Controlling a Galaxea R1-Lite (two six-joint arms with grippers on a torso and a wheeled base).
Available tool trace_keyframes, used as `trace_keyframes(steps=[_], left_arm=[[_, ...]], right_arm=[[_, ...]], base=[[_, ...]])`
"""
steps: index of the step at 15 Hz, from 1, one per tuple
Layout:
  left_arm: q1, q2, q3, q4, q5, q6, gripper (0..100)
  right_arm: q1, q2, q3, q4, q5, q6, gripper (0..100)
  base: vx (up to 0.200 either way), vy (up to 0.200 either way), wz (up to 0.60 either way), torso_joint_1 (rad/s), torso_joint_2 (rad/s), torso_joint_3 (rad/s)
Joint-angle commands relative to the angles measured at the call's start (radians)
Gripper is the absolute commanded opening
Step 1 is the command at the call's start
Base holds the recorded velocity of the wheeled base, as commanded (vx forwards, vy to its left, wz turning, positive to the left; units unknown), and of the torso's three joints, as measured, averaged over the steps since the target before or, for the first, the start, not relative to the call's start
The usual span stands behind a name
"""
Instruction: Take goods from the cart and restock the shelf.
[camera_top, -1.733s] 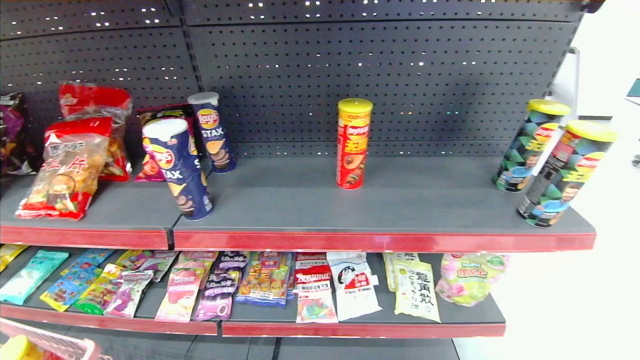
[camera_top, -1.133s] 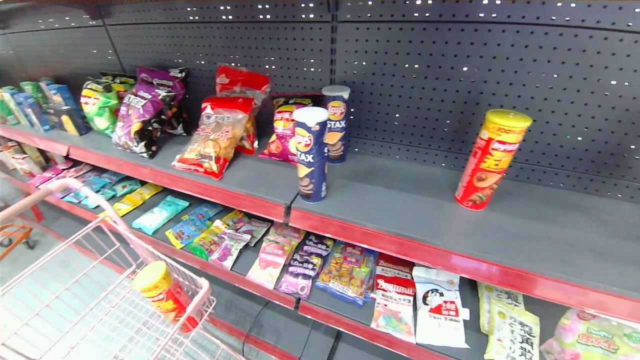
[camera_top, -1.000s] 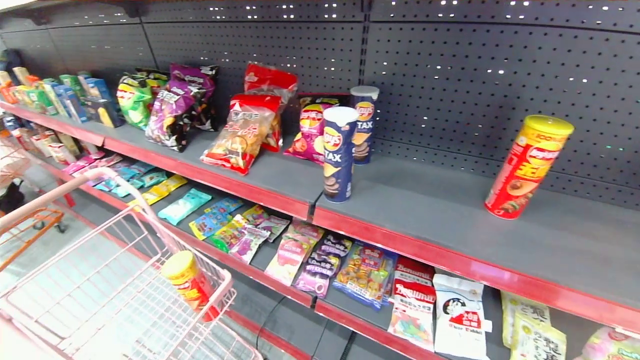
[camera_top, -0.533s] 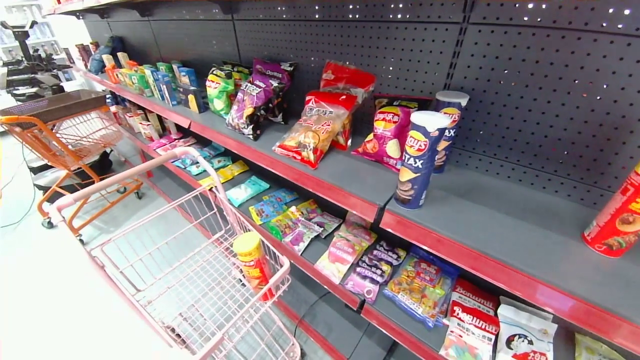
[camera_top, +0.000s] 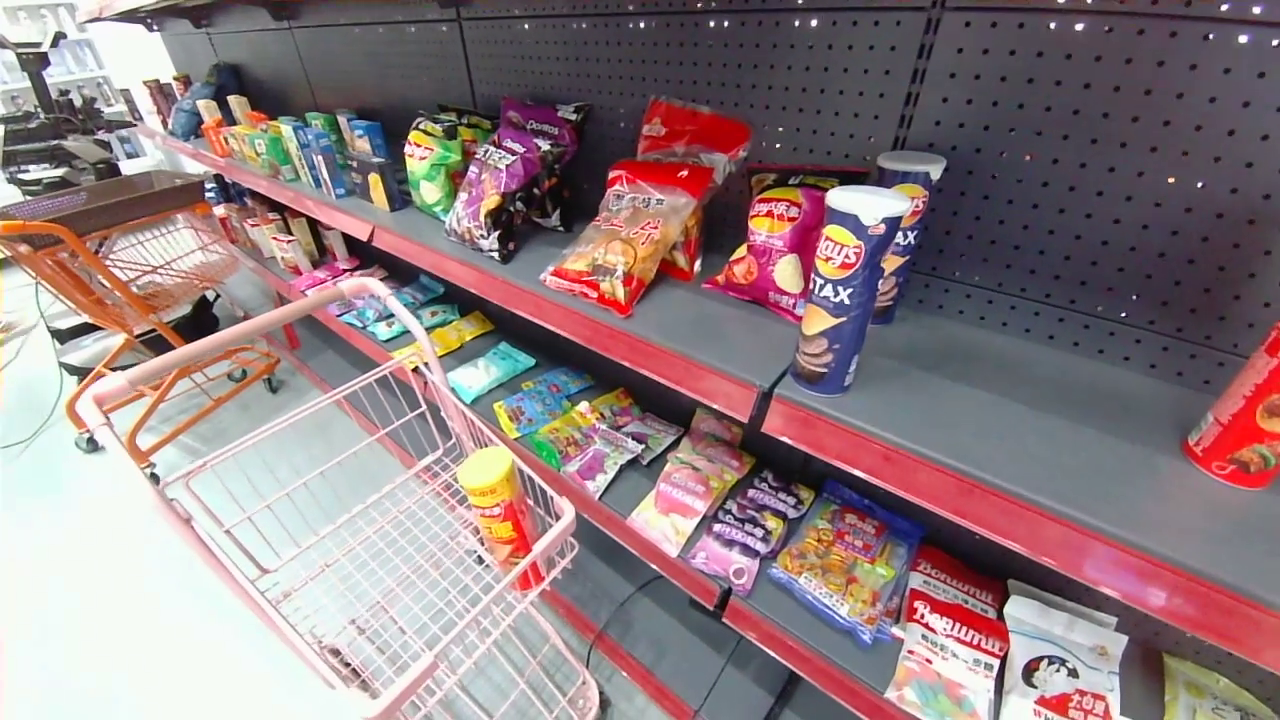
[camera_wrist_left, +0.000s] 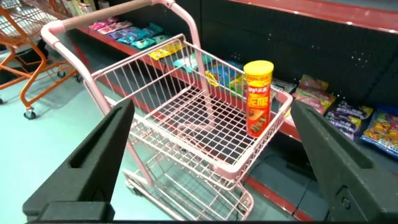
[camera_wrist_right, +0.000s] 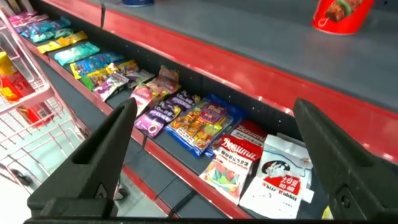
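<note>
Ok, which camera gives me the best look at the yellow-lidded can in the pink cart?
The left wrist view: the can stands upright in a corner of the pink cart, clearly seen. The head view shows it smaller, its base behind the cart's wire wall. The right wrist view catches a sliver at the picture's edge.

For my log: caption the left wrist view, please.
Open left hand facing pink cart, one upright red canister inside.

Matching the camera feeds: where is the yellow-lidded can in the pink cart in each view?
Head view: can upright in the corner of the pink cart nearest the shelf.
Left wrist view: upright in that same corner.
Right wrist view: cut off at the edge, behind cart wires.
Shared landmark: the pink cart.
</note>
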Motion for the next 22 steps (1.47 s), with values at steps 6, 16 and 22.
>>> trace_keyframes(steps=[6, 16, 22], left_arm=[[0.0, 0.001, 0.0, -0.001, 0.0, 0.0, 100], [-0.001, 0.001, 0.0, -0.004, -0.018, 0.01, 100], [-0.046, 0.759, -0.603, -0.145, -0.047, -0.095, 100]], right_arm=[[0.0, 0.001, 0.0, 0.0, 0.0, 0.001, 100], [0.0, 0.001, 0.0, 0.0, -0.001, 0.003, 100], [0.0, 0.001, 0.0, 0.0, -0.001, 0.004, 100]], base=[[0.0, 0.0, 0.0, -0.162, 0.43, 0.259], [0.0, 0.0, 0.0, -0.142, 0.41, 0.263], [0.0, 0.0, 0.0, 0.0, 0.0, 0.0]])
